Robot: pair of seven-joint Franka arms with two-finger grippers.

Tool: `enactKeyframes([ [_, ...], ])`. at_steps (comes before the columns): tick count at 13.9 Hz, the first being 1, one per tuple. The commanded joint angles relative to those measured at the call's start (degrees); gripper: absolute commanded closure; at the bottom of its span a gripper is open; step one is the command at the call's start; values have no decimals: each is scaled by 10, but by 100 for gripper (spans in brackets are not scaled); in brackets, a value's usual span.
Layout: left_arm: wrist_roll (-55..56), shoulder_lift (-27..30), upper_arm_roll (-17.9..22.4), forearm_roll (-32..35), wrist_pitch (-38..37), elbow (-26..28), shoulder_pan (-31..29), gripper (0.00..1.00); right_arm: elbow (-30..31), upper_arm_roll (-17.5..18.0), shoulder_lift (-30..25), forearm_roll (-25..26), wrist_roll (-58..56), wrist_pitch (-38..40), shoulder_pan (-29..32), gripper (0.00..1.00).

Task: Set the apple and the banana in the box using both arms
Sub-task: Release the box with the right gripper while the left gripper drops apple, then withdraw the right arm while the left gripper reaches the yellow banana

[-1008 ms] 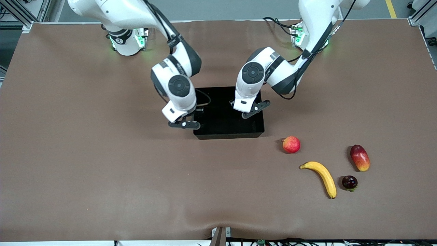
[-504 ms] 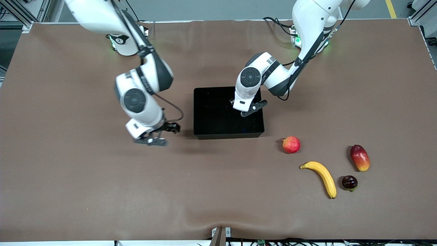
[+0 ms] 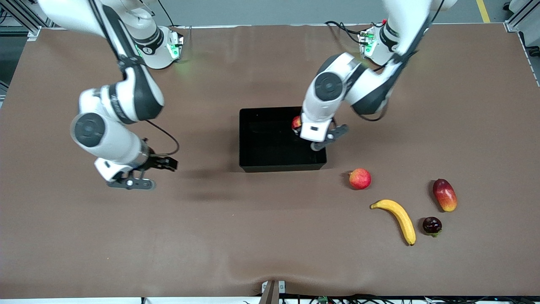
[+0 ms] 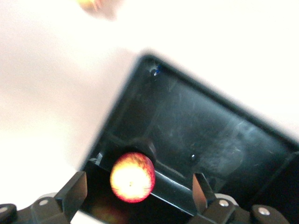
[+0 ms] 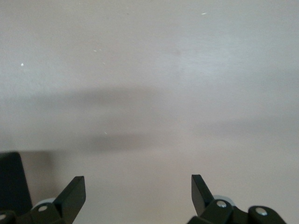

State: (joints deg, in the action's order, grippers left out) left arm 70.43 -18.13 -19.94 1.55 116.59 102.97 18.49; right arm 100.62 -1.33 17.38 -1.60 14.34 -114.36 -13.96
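The red apple (image 3: 296, 122) (image 4: 132, 176) lies inside the black box (image 3: 270, 143) (image 4: 210, 135), by the wall toward the left arm's end. My left gripper (image 3: 322, 139) (image 4: 138, 184) hangs over that spot, open, with its fingers well clear on both sides of the apple. The front view shows only a sliver of the apple past the left hand. The yellow banana (image 3: 398, 219) lies on the table, nearer the front camera than the box and toward the left arm's end. My right gripper (image 3: 130, 182) (image 5: 138, 182) is open and empty over bare table toward the right arm's end.
A pinkish round fruit (image 3: 360, 178) sits between the box and the banana. A red-yellow mango (image 3: 444, 194) and a small dark red fruit (image 3: 432, 225) lie beside the banana, toward the left arm's end. A brown cloth (image 3: 168, 236) covers the table.
My right arm has swung away from the box toward its own end of the table. The left gripper has opened and shifted slightly, and the apple now shows in the box.
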Motion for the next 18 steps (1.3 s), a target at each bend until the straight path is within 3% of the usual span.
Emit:
enactKeyframes([
  [1,-48,6,1,12,-53,-58,-70,0,12,12,-59,1,-75,58,53,0],
  [4,-121,-9,-1,61,-37,-54,-170,0,10,0,-110,1,-175,95,91,0],
  [7,-106,-95,1,99,64,-52,-221,0,5,-1,-152,1,-255,106,142,0],
  [9,-104,-152,2,118,134,-53,-243,0,-11,4,-180,0,-286,175,175,0],
  [12,-97,-193,30,144,193,-67,-248,0,-18,5,-212,-1,-267,222,181,0],
  [18,-59,-250,31,147,232,-120,-246,0,-22,-5,-218,-34,-145,263,170,0],
])
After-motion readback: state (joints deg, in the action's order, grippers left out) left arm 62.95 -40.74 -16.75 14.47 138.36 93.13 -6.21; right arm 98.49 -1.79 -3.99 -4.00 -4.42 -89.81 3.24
